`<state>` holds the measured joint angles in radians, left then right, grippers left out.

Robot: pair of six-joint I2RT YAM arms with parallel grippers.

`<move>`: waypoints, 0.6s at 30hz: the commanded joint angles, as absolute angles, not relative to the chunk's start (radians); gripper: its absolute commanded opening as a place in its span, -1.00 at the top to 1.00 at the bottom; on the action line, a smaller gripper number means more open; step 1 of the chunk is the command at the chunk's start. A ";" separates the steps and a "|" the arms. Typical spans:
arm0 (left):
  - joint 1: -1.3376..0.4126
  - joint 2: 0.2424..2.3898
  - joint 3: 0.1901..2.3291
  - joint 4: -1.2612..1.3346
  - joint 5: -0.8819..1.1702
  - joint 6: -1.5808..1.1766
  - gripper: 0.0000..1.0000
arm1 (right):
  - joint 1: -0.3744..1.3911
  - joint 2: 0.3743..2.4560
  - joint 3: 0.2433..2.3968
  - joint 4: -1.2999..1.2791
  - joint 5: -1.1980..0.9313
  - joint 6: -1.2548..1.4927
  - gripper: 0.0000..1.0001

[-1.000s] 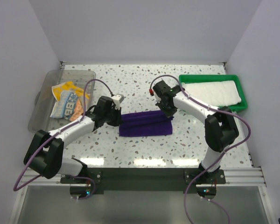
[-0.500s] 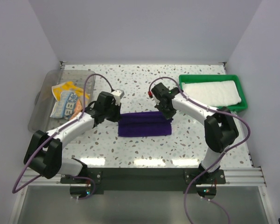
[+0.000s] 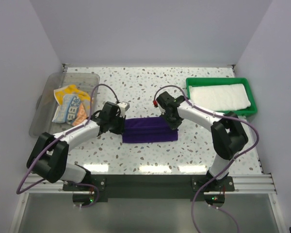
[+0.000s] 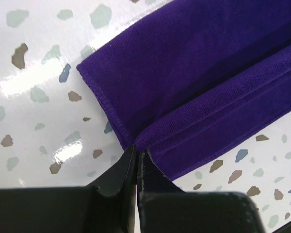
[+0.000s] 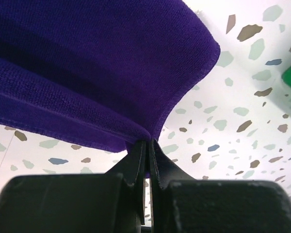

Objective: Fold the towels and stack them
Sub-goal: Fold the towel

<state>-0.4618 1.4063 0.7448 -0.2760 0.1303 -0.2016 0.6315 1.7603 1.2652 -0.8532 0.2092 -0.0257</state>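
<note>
1. At mid-table, between the two arms, the purple towel (image 3: 150, 130) lay as a long narrow band running left to right, already doubled lengthwise, with a ridge along its middle.
2. We judged the task partly done. The white towel (image 3: 218, 96) sat folded flat in the green tray (image 3: 216, 79) at far right.
3. The lettered towel (image 3: 70, 108) lay crumpled in the clear bin (image 3: 77, 74) at far left, not yet folded.
4. Nothing was stacked on the white towel. The purple one probably needed another fold across its length, then a move to the tray.
5. The left gripper (image 4: 137, 158) had its jaws pressed almost together on the towel's left end, right where the folded ridge met the short hem. We read it as pinching cloth.
6. The right gripper (image 5: 149, 148) was likewise clamped on the right end. The hem curved up into the closed tips, and the corner lifted a little off the table (image 3: 136, 82).
7. Both ends were held, with the cloth spanning between the grippers and the near long edge flat on the table.
</note>
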 commanded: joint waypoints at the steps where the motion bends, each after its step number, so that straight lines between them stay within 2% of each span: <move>1: -0.462 1.410 0.723 -0.256 0.127 -0.212 0.96 | 0.627 1.756 1.244 -0.851 0.218 -0.006 0.98; 4: -0.463 1.411 0.715 -0.255 0.146 -0.216 0.81 | 0.627 1.758 1.238 -0.854 0.199 0.021 0.72; 6: -0.468 1.404 0.715 -0.264 0.152 -0.225 0.73 | 0.629 1.750 1.238 -0.861 0.178 0.032 0.62; 10: -0.469 1.345 0.706 -0.293 0.176 -0.250 0.60 | 0.638 1.698 1.227 -0.870 0.104 0.055 0.21; 12: -0.469 1.287 0.696 -0.314 0.175 -0.270 0.41 | 0.650 1.648 1.210 -0.871 0.043 0.083 0.13; 13: -0.471 1.266 0.696 -0.325 0.170 -0.278 0.20 | 0.656 1.626 1.191 -0.868 0.020 0.093 0.03; 14: -0.469 1.244 0.693 -0.343 0.167 -0.287 -0.15 | 0.660 1.590 1.178 -0.864 0.003 0.118 -0.01; 17: -0.471 1.129 0.681 -0.367 0.172 -0.322 -0.38 | 0.666 1.534 1.135 -0.842 -0.057 0.159 -0.04; 18: -0.471 1.108 0.681 -0.371 0.170 -0.340 -0.40 | 0.666 1.499 1.131 -0.839 -0.063 0.166 -0.04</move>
<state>-0.4671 1.1934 0.6868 -0.3450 0.1574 -0.2832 0.6586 1.5887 1.1500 -0.8524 0.0238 0.0990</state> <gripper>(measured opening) 0.688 0.520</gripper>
